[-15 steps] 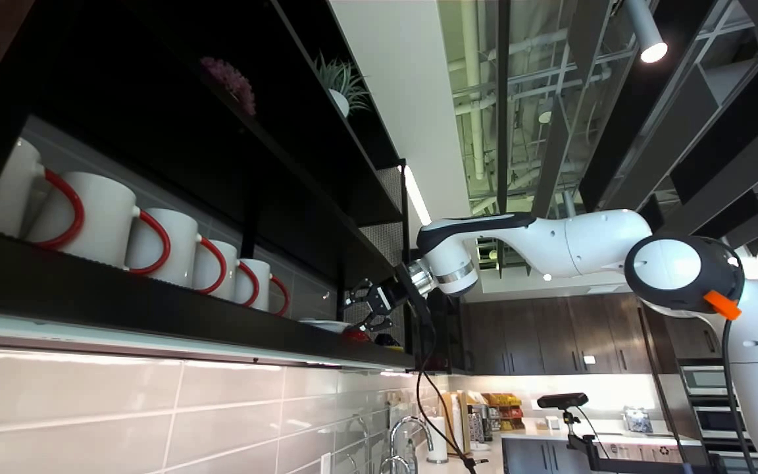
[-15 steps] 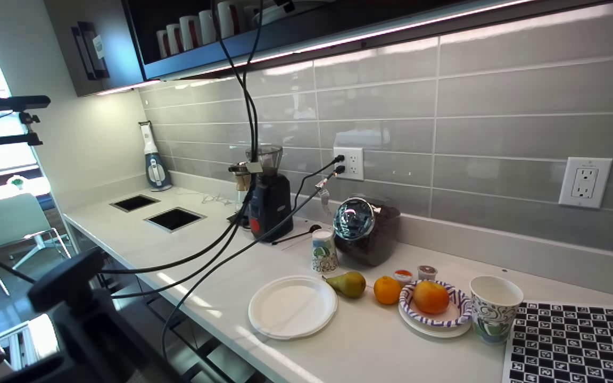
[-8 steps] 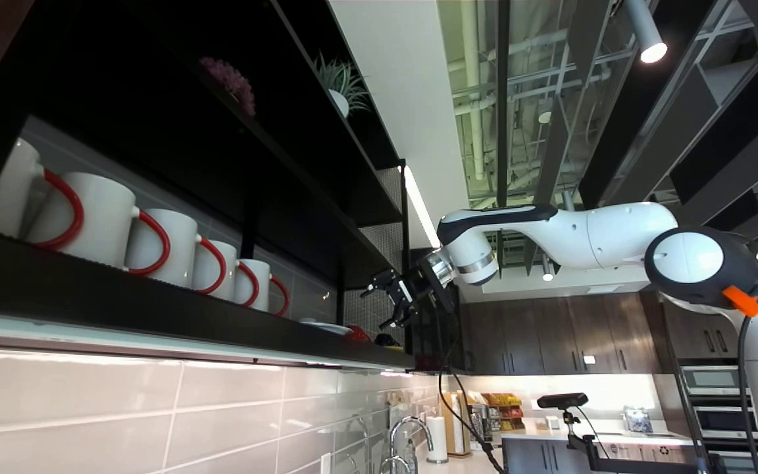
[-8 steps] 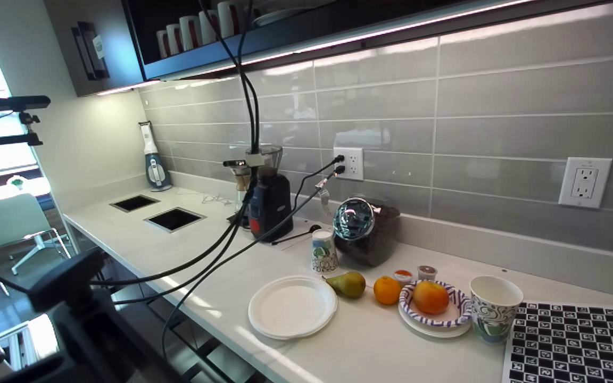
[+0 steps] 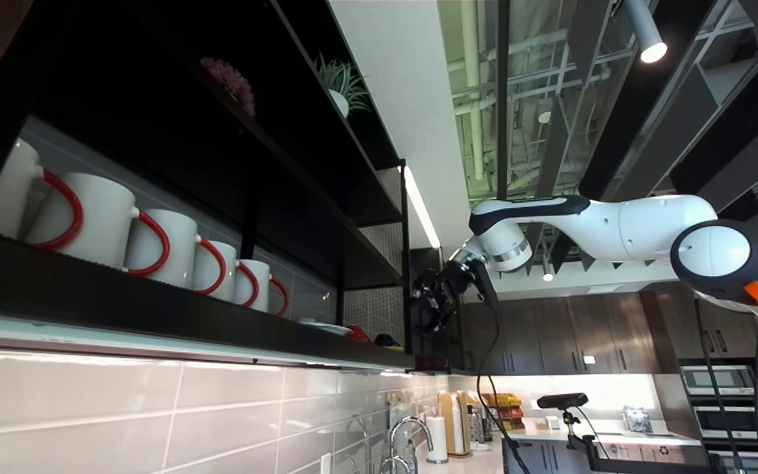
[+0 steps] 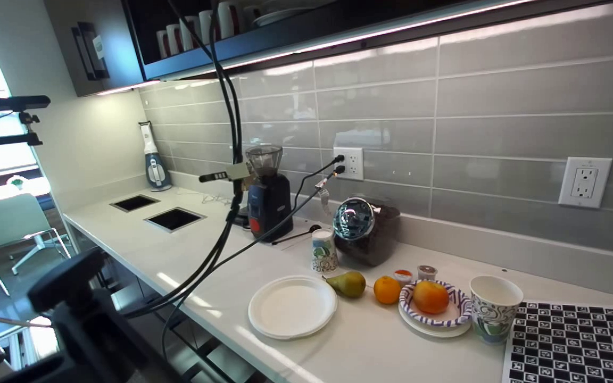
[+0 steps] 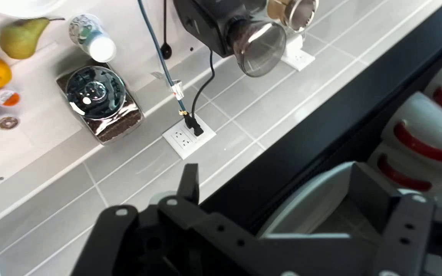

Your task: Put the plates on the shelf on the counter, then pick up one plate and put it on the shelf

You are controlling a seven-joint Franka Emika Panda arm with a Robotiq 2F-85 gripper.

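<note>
Counter plate (image 6: 292, 307): white, lying flat close to the front edge of the counter (image 6: 370, 356).
Pear (image 6: 348, 285) and orange (image 6: 387, 290): to the right of that plate.
Patterned bowl (image 6: 462, 304): right of the orange, holding an apple (image 6: 431, 297), set on a lower white plate (image 6: 437, 332); a paper cup (image 6: 494, 311) stands just beside.
Chrome-lidded jar (image 6: 373, 239): farther back, near the tiled wall (image 6: 498, 133).
Robotiq gripper (image 7: 278, 188): fingers spread wide apart; in an exterior view the white arm (image 5: 606, 227) holds it well clear of the shelf plate (image 5: 329, 326).
Shelf plate: white, resting on the bottom tier of the black shelf (image 6: 312, 34) above the counter.
Mugs (image 6: 228, 18): white, red-handled, in a row farther left on the same tier.
</note>
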